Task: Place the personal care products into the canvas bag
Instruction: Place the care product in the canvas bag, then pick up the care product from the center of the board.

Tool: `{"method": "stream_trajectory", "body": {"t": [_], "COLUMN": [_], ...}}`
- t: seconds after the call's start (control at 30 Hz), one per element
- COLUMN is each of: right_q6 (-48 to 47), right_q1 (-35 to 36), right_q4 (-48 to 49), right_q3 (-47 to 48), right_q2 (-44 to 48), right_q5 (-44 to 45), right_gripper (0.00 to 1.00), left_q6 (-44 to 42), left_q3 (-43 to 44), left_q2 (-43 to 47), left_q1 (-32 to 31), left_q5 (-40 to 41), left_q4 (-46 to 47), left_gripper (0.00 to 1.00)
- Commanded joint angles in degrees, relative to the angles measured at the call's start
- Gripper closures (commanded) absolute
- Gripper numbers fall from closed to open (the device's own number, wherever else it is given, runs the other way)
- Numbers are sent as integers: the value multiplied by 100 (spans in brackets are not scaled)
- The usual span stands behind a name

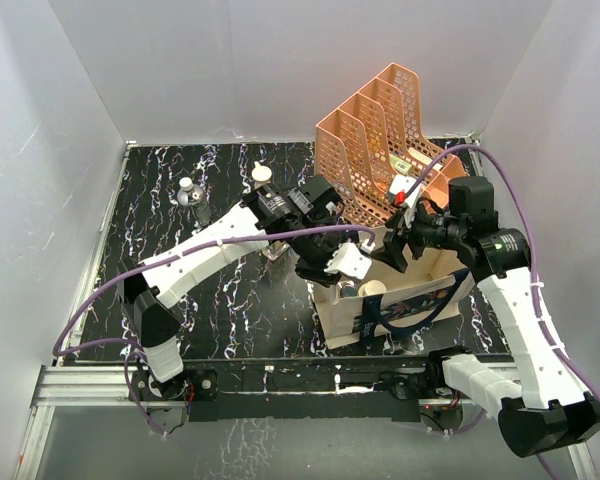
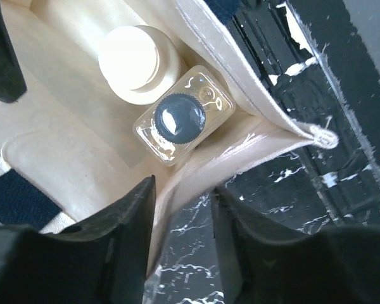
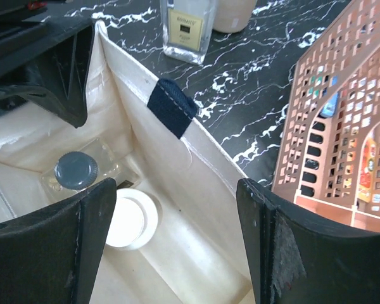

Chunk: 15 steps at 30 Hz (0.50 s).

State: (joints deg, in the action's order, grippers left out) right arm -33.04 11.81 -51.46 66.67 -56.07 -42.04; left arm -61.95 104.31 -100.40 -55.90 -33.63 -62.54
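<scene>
Your left arm reaches long and low across the tabletop [image 1: 230, 300], left claw [image 2: 182, 193] pointing down over a corner of the canvas bag [image 1: 338, 322], jaws parted, gripping nothing. Inside the bag, the clear glass bottle [image 2: 183, 117] stands touching the cream bottle [image 2: 136, 60]. Your right arm bends over the bag, right claw [image 3: 177, 190] spread wide, empty.
</scene>
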Motion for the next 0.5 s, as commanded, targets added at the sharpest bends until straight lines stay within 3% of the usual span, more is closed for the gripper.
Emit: {"method": "stream_trajectory", "body": {"t": [0.0,0.3,0.47], "right_q6": [203,800,1315], "right_q1": [-82,-11,244], "right_q4": [75,910,1645], "right_q3": [570,1481,1630], "right_q2": [-23,-676,-1212], "right_q5": [-133,10,575], "right_gripper": [21,18,13], "left_q6": [512,843,872], "left_q3": [444,825,687], "left_q2": [214,623,1028], "left_q1": [-36,13,738], "left_q5": [17,504,533], "left_q4": [-241,-555,-607], "left_gripper": [54,30,18]}}
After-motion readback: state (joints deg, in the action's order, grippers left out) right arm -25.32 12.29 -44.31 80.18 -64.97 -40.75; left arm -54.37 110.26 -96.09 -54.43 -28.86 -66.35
